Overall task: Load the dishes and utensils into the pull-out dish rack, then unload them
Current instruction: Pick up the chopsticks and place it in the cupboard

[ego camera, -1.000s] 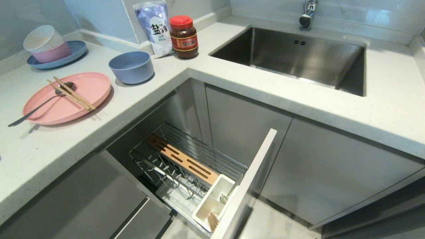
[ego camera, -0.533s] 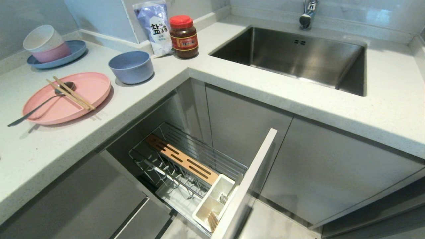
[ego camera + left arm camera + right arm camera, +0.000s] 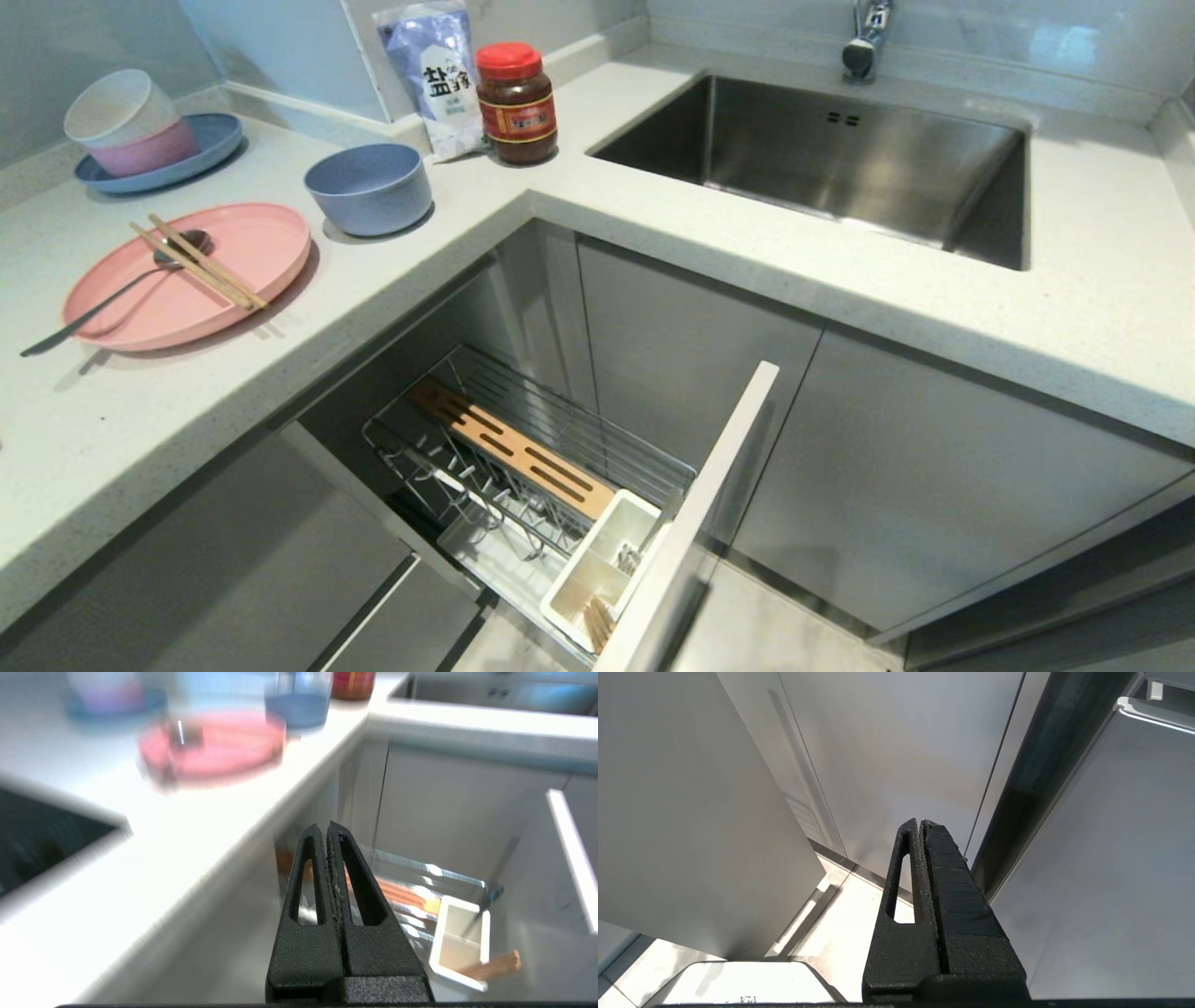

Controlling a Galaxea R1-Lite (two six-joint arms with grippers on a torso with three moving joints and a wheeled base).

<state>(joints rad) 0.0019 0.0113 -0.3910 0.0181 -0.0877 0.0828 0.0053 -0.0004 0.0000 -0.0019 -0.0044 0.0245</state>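
Lying across the pink plate [image 3: 187, 275] near the counter's left edge: light, stiff chopsticks [image 3: 198, 262], slippery spoon [image 3: 112, 299]; best pinched mid-length. Left gripper [image 3: 325, 828] closed empty, right gripper [image 3: 920, 823] likewise.

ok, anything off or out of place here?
Nothing spilled or broken. One oddity: the spoon lies on the plate with its handle overhanging the rim onto the counter, chopsticks crossed over its bowl.
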